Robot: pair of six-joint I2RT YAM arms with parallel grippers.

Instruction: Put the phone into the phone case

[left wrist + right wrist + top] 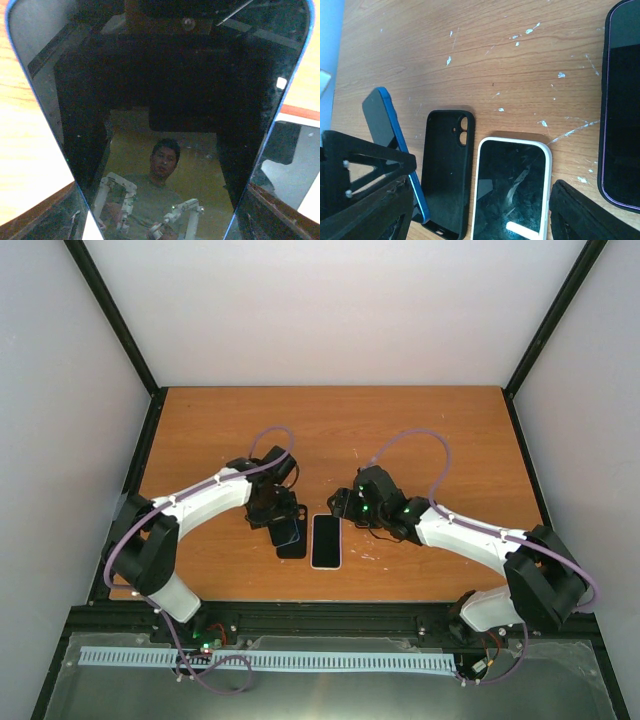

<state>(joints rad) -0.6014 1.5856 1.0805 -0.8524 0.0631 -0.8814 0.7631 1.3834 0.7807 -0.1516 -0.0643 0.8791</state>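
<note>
black phone case (447,175) lies hollow side up — left gripper (283,523) clamps the blue phone (382,120) tilted beside it — right gripper (343,505) hangs, jaws apart, near a white-cased phone (512,190).

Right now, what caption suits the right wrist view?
Blue phone tilted beside the empty black case; white-edged phone on the other side.

Inside a robotics lab test cell: paint-flecked wooden table (420,430) boxed in by plain white panels (330,310) on black frame posts (110,315) rising from its far corners, white left arm (200,498) and right arm (470,535) bolted along its near edge beside a slotted cable duct (300,661).
</note>
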